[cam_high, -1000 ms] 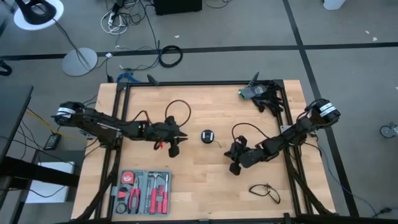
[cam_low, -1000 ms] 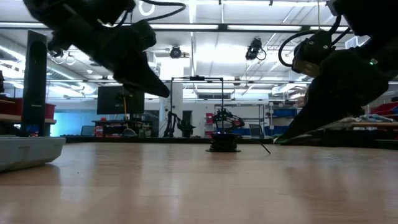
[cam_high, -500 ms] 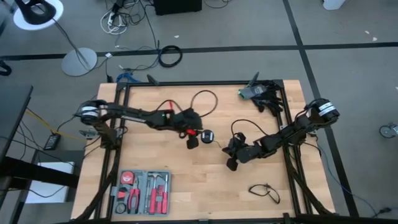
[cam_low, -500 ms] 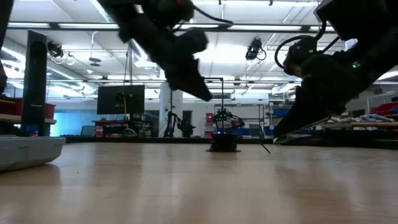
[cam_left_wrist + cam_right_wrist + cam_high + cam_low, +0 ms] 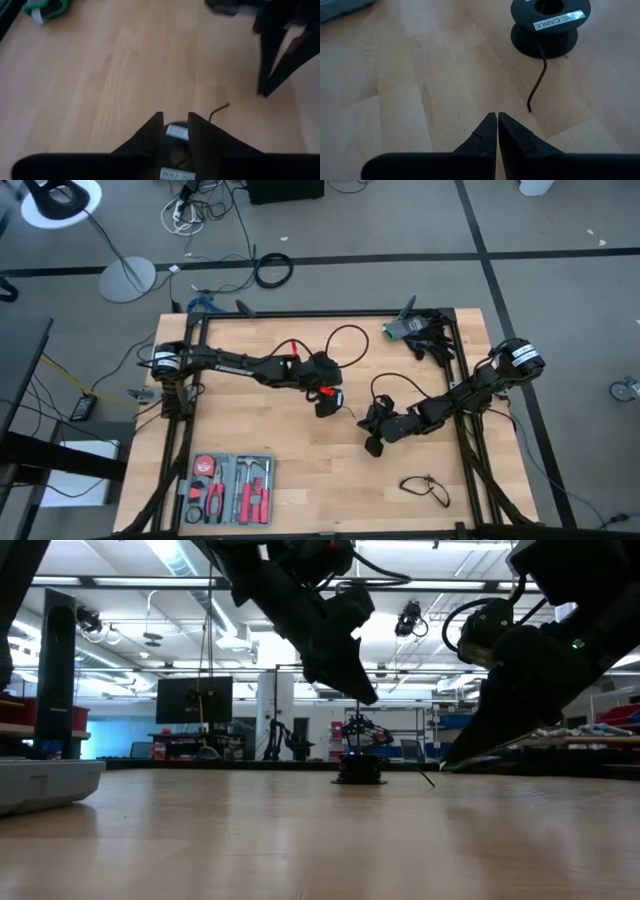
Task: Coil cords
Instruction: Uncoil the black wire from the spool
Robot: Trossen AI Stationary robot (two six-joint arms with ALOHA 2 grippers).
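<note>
Directly beneath the left claw [image 5: 174,131], whose fingers stand slightly apart, sits the black cord spool [image 5: 550,25] on the wooden surface [image 5: 300,490]; its white label reads "CABLE". Just ahead of the right claw [image 5: 497,125], fingers pressed together, lies the spool's loose cord end [image 5: 536,80].

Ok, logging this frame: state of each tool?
Left tool: open, over the spool, holding nothing.
Right tool: closed, empty.

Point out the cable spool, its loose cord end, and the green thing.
cable spool [image 5: 550,25], right wrist view, on its white label.
loose cord end [image 5: 534,96], right wrist view, mid-strand.
green thing [image 5: 46,8], left wrist view, its body.
</note>
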